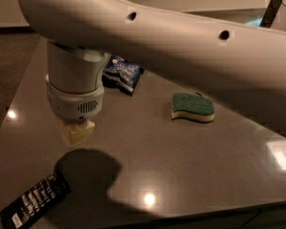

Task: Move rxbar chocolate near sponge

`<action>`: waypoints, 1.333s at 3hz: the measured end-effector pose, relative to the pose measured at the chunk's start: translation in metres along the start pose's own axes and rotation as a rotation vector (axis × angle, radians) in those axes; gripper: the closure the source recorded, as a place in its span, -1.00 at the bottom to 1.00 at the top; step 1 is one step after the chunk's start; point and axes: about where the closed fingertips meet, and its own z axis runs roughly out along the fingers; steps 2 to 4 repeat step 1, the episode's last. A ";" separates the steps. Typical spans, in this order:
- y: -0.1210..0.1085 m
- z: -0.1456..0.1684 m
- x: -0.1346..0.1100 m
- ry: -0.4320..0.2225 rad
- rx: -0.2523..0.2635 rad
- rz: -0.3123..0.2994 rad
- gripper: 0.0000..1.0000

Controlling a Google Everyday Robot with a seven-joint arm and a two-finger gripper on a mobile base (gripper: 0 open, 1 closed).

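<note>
tool [77, 132] hangs just up-right of the rxbar chocolate [34, 199], not touching.

White lettering on rxbar chocolate [35, 199], seemingly illegible; gripper [77, 132] hangs near it.

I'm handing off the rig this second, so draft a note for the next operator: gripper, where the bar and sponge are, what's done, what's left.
Gripper: hovers above the table's left side, up and right of the bar, not on it.
Bar: flat at the table's front left corner.
Sponge: mid-table, to the right, well apart from the bar.
Done: nothing; bar not yet picked up.
Left: grasp bar, carry it right, set it beside the sponge.
</note>
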 end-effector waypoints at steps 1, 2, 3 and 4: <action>0.000 -0.002 -0.001 0.002 0.006 -0.002 -0.27; 0.000 -0.002 -0.001 0.002 0.006 -0.002 -0.27; 0.000 -0.002 -0.001 0.002 0.006 -0.002 -0.27; 0.000 -0.002 -0.001 0.002 0.006 -0.002 -0.27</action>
